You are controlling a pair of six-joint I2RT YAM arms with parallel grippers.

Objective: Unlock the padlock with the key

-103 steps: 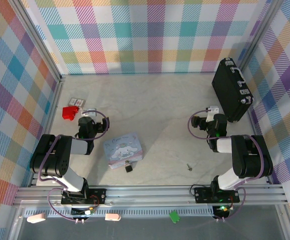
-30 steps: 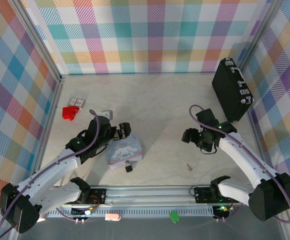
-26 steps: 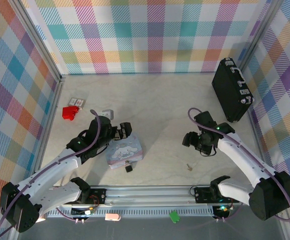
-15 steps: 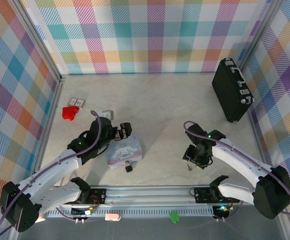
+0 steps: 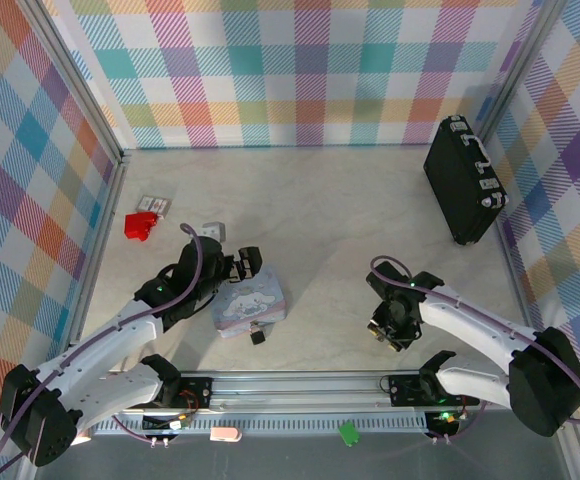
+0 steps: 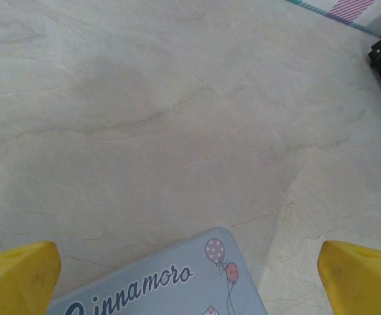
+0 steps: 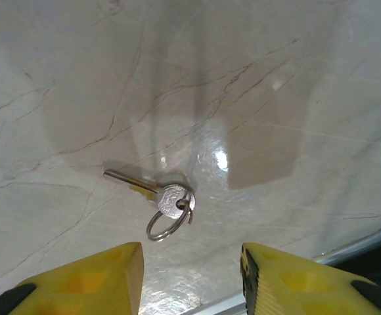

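Note:
The key, slim grey metal with a wire ring through its head, lies flat on the pale table. My right gripper hangs just above it, yellow fingers apart, nothing between them; the key sits a little ahead of the gap. In the top view my right gripper covers the key. The padlock, tiny and black, rests at the near edge of the pastel cartoon tin. My left gripper stands wide open over the tin's far corner, its fingertips either side.
A large black case with silver latches stands at the back right by the wall. A red plastic item and small cards lie at the left wall. The metal rail runs along the near edge, close behind the key.
My right arm has swung down and toward the near edge until its gripper hangs over the key, and its jaws have narrowed. The left arm has lifted its gripper.

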